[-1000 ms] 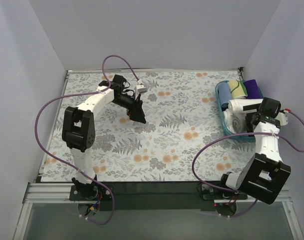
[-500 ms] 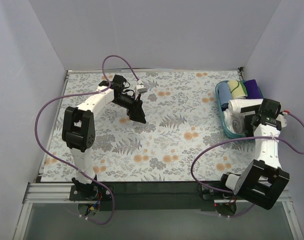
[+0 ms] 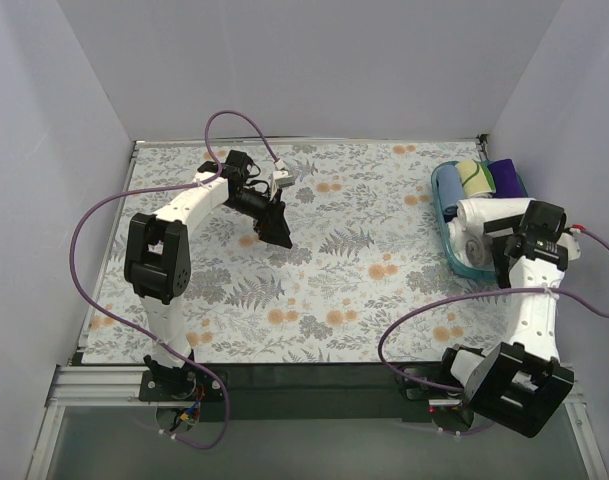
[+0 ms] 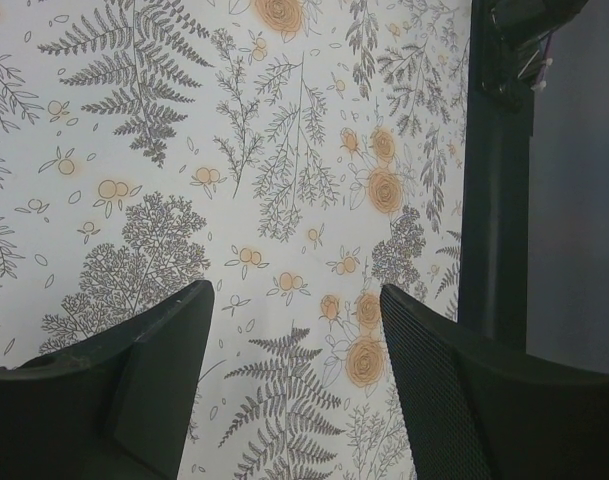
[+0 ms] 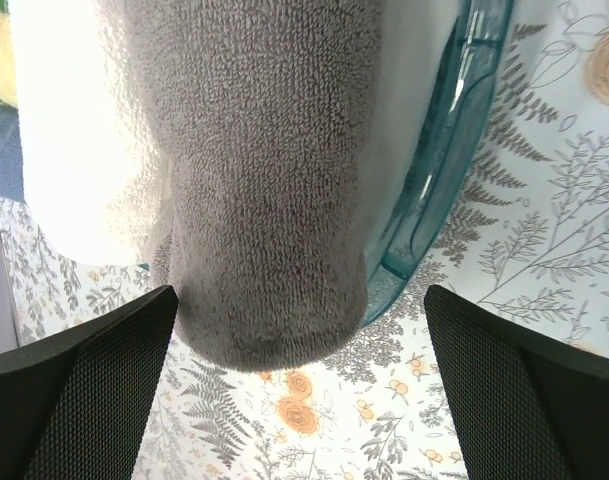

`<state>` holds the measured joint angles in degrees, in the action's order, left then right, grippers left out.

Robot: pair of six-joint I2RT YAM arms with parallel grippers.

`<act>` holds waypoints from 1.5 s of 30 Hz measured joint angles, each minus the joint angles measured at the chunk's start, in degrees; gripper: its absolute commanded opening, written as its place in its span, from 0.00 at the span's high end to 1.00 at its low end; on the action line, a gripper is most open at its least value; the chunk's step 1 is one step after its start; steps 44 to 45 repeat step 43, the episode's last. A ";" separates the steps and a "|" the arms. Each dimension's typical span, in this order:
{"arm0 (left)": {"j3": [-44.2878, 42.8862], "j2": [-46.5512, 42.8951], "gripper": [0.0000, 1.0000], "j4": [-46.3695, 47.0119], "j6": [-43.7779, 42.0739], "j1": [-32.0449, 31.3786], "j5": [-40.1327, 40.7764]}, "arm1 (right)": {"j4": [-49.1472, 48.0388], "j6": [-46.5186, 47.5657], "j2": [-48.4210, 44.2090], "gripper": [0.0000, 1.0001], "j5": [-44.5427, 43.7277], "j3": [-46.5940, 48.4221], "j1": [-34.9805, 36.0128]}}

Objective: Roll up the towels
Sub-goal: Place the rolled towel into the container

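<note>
A plain grey-brown terry towel (image 5: 269,180) is seen packed in a translucent teal plastic basket (image 5: 439,190), with its rounded end within the basket's rim above the white floral-print covering (image 4: 284,150) of the desk. The right fingers (image 5: 74,390) are spread wide on either side of this end, and nothing is clamped between them. Whether the cloth is touched cannot be told. A rolled white terry towel (image 3: 481,212) is pressed against the grey-brown one's side. Behind it in the basket, a yellow-green rolled towel (image 3: 472,175) and a dark purple-blue one (image 3: 504,175) are packed side by side. The basket is placed at the far right of the desk, and its near part is covered in the overhead view by the right wrist. The left fingers (image 4: 164,380) are held apart and empty above bare covering a little left of the middle of the desk, well apart from the basket. A dark strip (image 4: 494,200) is seen bordering the covering there.
</note>
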<state>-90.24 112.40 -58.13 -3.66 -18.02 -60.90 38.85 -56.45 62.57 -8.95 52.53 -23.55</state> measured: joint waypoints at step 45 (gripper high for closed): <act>9.81 -20.37 0.02 -0.07 6.75 20.55 23.45 | -2.78 60.85 17.86 0.02 26.86 21.73 41.09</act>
